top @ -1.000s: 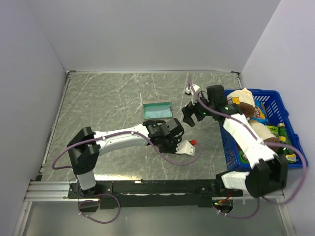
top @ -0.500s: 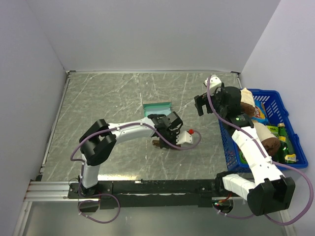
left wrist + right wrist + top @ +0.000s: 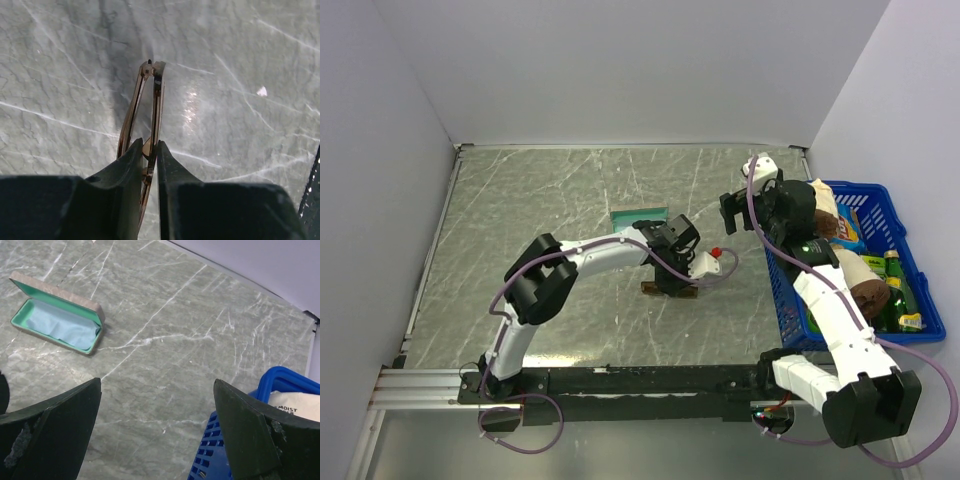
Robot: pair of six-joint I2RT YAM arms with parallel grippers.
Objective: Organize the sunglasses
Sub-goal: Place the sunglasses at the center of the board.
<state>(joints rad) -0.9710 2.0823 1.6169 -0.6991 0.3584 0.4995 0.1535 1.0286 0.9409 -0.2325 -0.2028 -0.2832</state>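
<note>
Sunglasses (image 3: 156,107) run lengthwise straight out from your left gripper (image 3: 150,152), pinched between its nearly closed fingers; the open case (image 3: 57,320) sits just far-left. Your right gripper (image 3: 157,385) gapes empty.

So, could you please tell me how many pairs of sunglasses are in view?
1: the sunglasses, folded, pinched in the left pincer over the middle of the table. The crowded basket could hide more.
</note>
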